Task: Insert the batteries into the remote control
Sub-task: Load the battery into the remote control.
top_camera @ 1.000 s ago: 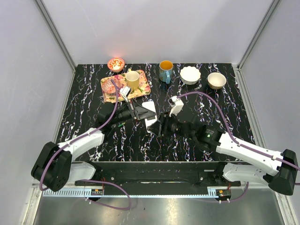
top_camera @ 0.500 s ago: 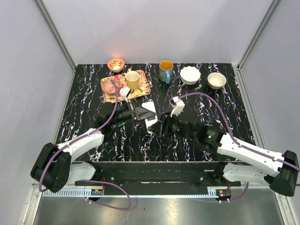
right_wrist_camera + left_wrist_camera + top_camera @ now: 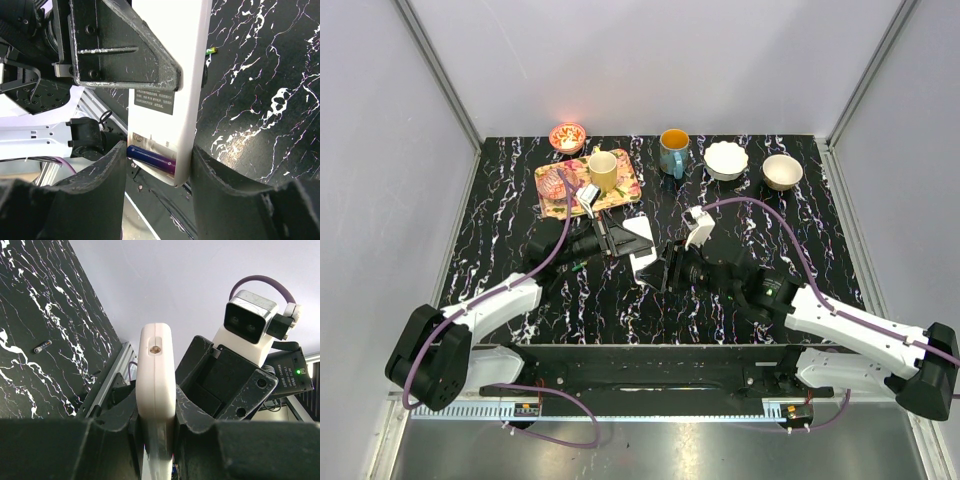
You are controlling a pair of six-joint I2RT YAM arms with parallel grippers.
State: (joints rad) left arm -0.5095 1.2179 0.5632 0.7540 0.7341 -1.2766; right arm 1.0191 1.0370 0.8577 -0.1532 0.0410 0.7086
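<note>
While the left pincer (image 3: 155, 425) stays clamped on the remote control (image 3: 156, 372), the half-spread right pincer (image 3: 157, 165) has barely shifted around the purple battery (image 3: 151, 158), so seating continues.

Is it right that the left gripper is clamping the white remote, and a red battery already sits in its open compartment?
Nearly. The left gripper does clamp the remote control, but the battery lying in the open compartment is purple, not red. The right wrist view shows it between the right gripper's fingers.
</note>
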